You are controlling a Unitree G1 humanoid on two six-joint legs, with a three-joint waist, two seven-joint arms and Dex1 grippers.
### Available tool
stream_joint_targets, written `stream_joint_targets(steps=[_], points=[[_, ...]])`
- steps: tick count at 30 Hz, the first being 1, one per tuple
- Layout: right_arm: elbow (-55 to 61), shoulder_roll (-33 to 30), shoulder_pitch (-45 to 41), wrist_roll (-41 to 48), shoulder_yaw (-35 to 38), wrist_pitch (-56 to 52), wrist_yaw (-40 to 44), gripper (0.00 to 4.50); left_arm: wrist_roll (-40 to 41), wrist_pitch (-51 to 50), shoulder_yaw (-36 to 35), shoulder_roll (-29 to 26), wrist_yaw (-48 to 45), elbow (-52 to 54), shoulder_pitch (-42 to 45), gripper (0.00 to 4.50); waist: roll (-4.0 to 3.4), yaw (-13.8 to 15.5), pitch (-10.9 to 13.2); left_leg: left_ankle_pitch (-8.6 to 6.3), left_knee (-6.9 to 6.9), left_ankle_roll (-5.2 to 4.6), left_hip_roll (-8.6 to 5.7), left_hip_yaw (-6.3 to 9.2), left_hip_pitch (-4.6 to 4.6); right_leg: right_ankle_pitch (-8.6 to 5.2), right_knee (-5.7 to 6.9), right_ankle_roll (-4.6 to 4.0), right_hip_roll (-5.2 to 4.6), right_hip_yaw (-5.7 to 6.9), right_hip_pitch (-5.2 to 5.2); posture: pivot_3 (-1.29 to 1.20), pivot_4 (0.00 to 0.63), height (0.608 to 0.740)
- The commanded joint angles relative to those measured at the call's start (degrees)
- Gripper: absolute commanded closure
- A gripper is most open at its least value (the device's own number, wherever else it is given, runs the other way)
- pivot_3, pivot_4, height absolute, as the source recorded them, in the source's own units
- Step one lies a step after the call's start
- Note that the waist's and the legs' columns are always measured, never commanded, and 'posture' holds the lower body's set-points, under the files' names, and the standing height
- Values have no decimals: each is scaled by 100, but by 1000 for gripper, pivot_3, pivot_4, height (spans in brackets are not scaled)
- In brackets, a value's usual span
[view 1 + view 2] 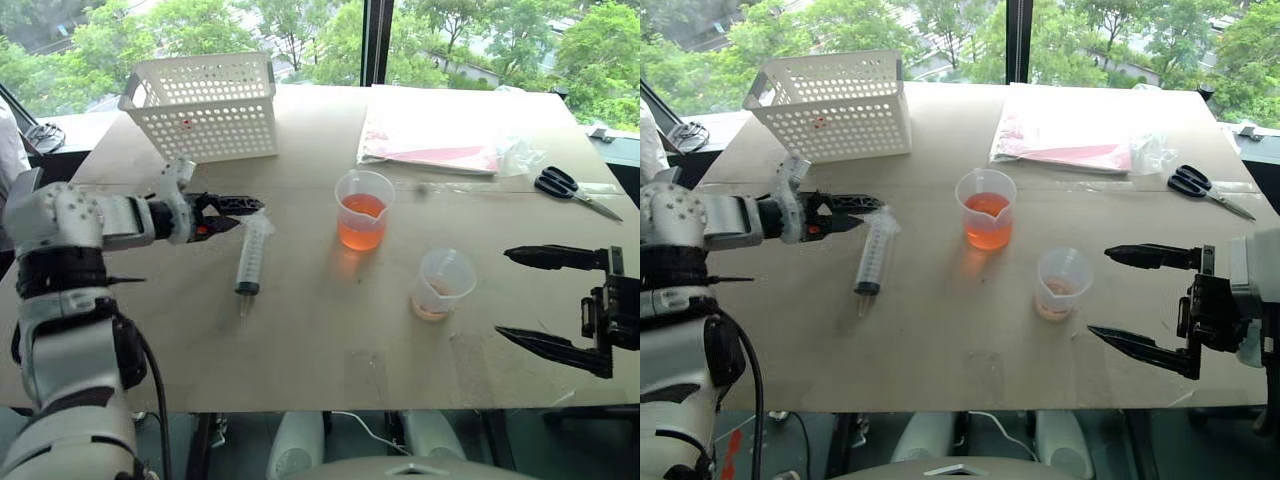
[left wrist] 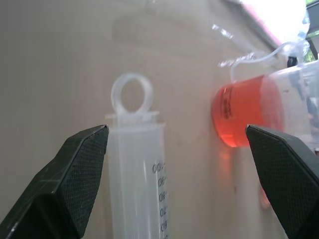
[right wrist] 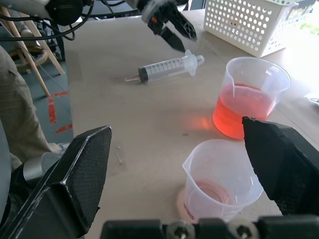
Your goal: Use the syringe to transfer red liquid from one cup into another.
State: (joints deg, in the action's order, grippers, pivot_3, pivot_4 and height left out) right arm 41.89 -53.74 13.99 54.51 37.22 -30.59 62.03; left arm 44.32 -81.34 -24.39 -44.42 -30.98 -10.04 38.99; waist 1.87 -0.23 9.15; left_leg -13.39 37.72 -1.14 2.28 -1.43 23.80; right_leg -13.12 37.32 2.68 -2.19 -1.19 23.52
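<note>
Lying flat on the tabletop (image 1: pixel 300 330) toward its left edge: the syringe (image 1: pixel 252 258), ring-ended plunger pointing to the far edge, nozzle pointing to the near edge, dark seal low in the barrel. Hovering at the plunger end: the left gripper (image 1: pixel 237 212), fingers spread apart and grasping nothing, no finger visibly touching the syringe; from the left wrist view, fingertips (image 2: pixel 82 159) straddling the plunger ring with a clear gap only on the right side.

Standing upright near the middle of the tabletop: the larger beaker (image 1: pixel 364 209), roughly half full of red liquid (image 1: pixel 362 226). Standing nearer the near edge and to the right of the beaker, apart from it: the smaller cup (image 1: pixel 441 284), holding just a thin film of red at its bottom.

Hanging over the near right corner of the tabletop: the right gripper (image 1: pixel 530 300), jaws gaping wide and empty, pointing toward the smaller cup but well apart from it.

Sitting at the far left corner: a white perforated basket (image 1: pixel 204 105), tilted. Lying toward the far right: a clear plastic bag with pink contents (image 1: pixel 440 140). Resting close to the right edge: black-handled scissors (image 1: pixel 572 190). Showing beyond the left edge of the tabletop in the right wrist view: a person's leg in light trousers (image 3: pixel 17 114).
</note>
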Motion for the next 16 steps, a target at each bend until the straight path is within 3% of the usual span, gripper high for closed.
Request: stream_joint_targets(steps=[1,7,10,13,16], points=[[-237,84,93,-46,317,67,-14,0,244,734,-702,233,105,2397,-1063,36,1,4,0,0,0,0,-3,0,3,0,-2,0,-7,-2,0,0,150,740],[-937,283,931,-769,644,266,318,0,239,2186,-1154,540,-659,4427,-3399,36,-2,106,-8,-1,0,-1,-7,-4,-7,-14,-16,-24,-3,-2,-9,0,150,740],[-1340,375,1221,-1122,694,541,510,0,109,2749,-1272,606,-994,4829,-4462,36,-2,113,-13,0,0,-3,-7,-3,-9,-14,-25,-26,-3,0,-14,0,150,740],[-1943,448,1393,-1626,551,905,626,0,-271,3463,-1566,749,-1717,5118,-6229,36,-16,56,-29,-1,1,-3,-4,-6,-14,-15,-30,-27,-1,-1,-16,0,150,740],[-2235,430,1397,-1831,444,1126,740,0,-330,3996,-1663,886,-2011,5203,-7063,36,-16,20,-31,-7,-11,-10,-1,-31,-16,-16,-47,-26,-2,-14,-12,0,150,740]])
